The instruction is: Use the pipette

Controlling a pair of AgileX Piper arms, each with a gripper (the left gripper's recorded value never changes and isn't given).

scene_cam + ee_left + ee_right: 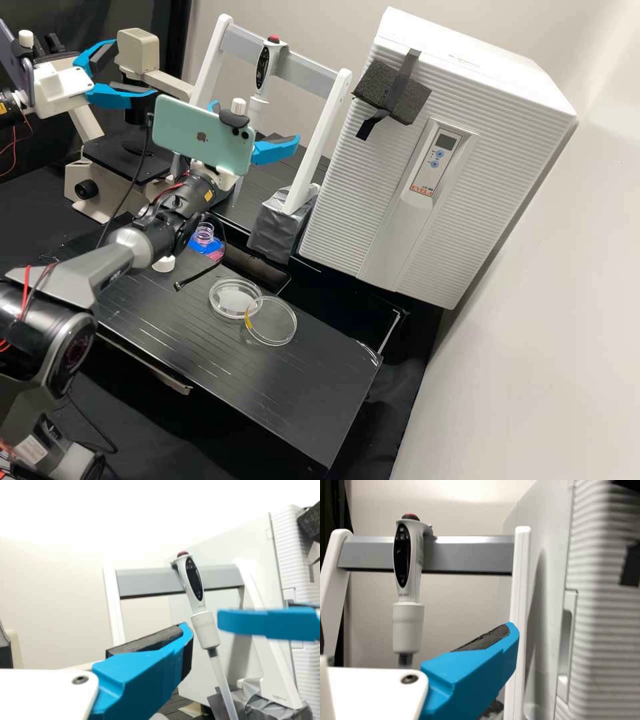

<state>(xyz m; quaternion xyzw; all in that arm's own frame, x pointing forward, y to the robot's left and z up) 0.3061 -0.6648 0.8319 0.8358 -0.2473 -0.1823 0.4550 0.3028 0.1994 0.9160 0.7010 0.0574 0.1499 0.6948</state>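
A white and grey pipette [263,67] with a red top button hangs upright on the grey crossbar of a white rack [313,73]. My right gripper [257,127] is open just in front of the pipette's lower part; one blue finger [275,148] points toward the rack post. In the right wrist view the pipette [407,580] hangs beyond my own blue finger [475,665]. My left gripper [127,70] is open farther left, above the microscope. The left wrist view has the pipette [196,600] past my finger [150,665], with the other arm's blue finger [270,622] beside it.
A large white ribbed machine [433,153] stands right of the rack, with a black foam block [392,93] taped on it. A microscope [110,177] stands at the left. On the black platform [253,380] lie two clear petri dishes [233,297] [272,321], a pink-liquid bottle [205,235] and a white cap [163,264].
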